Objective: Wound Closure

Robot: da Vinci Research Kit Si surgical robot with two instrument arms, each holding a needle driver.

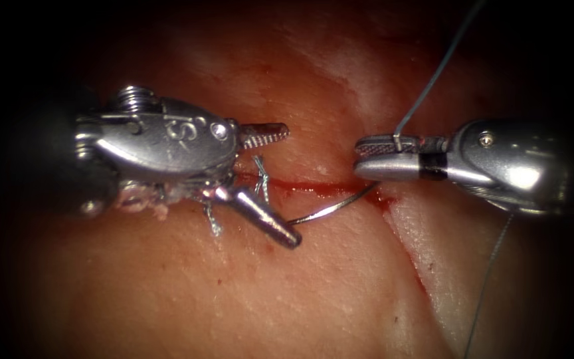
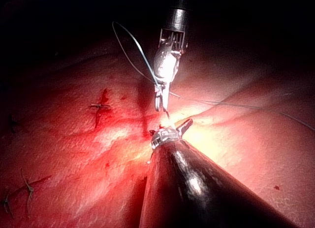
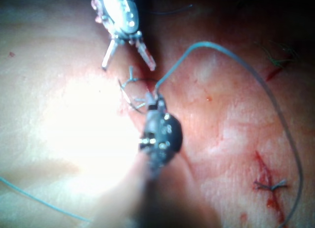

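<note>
- Left arm's silver needle driver (image 1: 270,183), left of centre in the endoscope view: jaws spread wide, holding nothing.
- Right arm's silver needle driver (image 1: 383,159), right of centre: jaws closed on the curved needle's tail end, by the thin blue-grey thread (image 1: 433,76), which climbs to the upper right.
- Curved steel needle (image 1: 333,208), mid-frame, lying across the red cut (image 1: 313,187) in the pale pink tissue (image 1: 300,292); tip near the left tool's lower jaw; whether in the tissue, unclear.
- Knotted stitch (image 1: 261,176) over the cut, between the left tool's open jaws.

Needle (image 1: 330,211) and thread (image 1: 433,76) on tissue (image 1: 234,292)
</note>
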